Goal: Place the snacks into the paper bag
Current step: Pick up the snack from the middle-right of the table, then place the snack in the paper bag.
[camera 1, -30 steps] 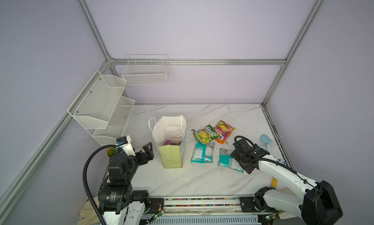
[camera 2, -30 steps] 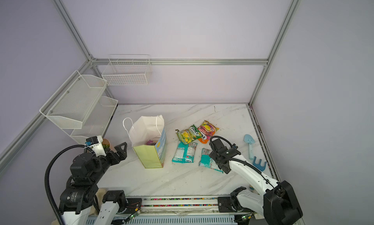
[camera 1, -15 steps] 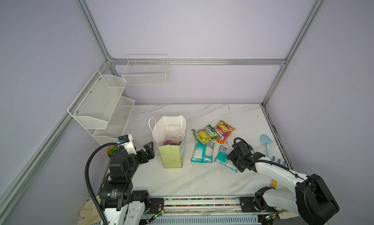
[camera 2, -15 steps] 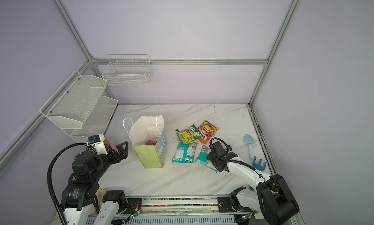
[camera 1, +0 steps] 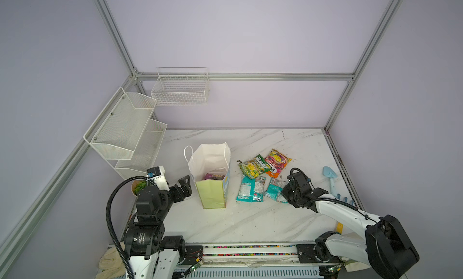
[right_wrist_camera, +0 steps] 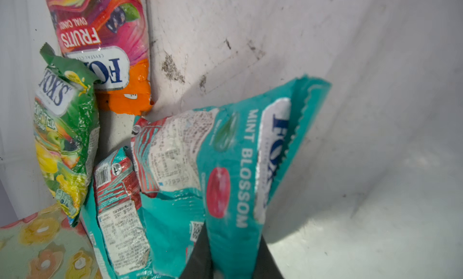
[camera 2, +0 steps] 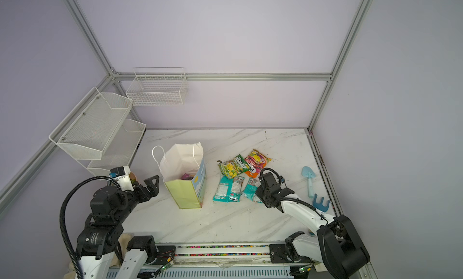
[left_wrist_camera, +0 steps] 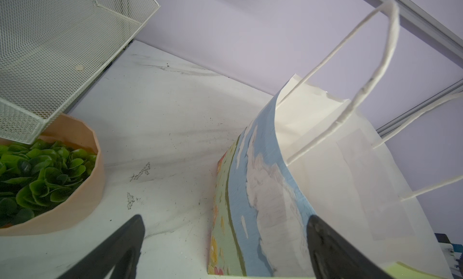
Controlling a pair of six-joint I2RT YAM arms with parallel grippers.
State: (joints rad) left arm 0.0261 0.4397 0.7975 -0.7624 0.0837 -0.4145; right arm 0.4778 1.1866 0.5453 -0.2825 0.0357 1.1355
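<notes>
The teal packet (right_wrist_camera: 225, 165) is crinkled, glossy plastic film. The bag (left_wrist_camera: 325, 177) is matt paper with twisted cord handles (left_wrist_camera: 393, 17). The table (camera 1: 250, 220) is smooth, scuffed, marble-patterned. The baskets (camera 1: 120, 129) are white-coated metal mesh.

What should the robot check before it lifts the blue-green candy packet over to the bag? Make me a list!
1. Grip on the teal mint packet: ok, the right gripper is pinched on its edge.
2. Packet free of the second teal packet: cannot tell, they overlap in the right wrist view.
3. Paper bag upright with its mouth open: ok.
4. Room inside the bag: ok, the magenta packet lies low with space above it.
5. Bag steadied: not ok, the left gripper is open beside it and holds nothing.
</notes>
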